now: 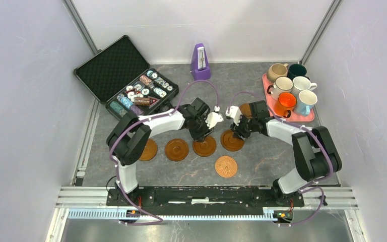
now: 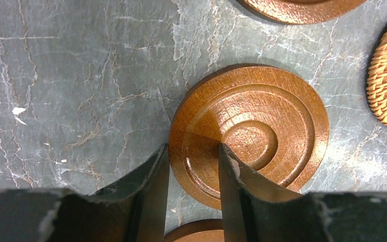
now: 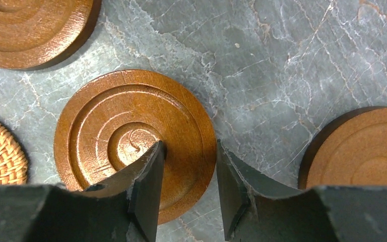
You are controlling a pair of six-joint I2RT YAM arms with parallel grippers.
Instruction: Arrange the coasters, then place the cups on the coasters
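Note:
Several round brown wooden coasters lie mid-table. My left gripper (image 1: 203, 135) (image 2: 194, 146) is shut on the far rim of one coaster (image 1: 205, 147) (image 2: 262, 126), one finger outside the edge and one on its ringed face. My right gripper (image 1: 238, 132) (image 3: 189, 143) stands part shut astride the rim of the neighbouring coaster (image 1: 230, 142) (image 3: 111, 121), which lies flat. Two more coasters (image 1: 176, 149) (image 1: 148, 149) lie to the left, and another coaster (image 3: 368, 151) sits behind the right arm. Several cups (image 1: 285, 103) stand together at the back right, far from both grippers.
The cups stand on a pink tray (image 1: 302, 117). A woven round mat (image 1: 226, 166) lies nearer the arm bases. An open black case of poker chips (image 1: 131, 80) sits back left, and a purple metronome (image 1: 200, 63) stands at the back centre.

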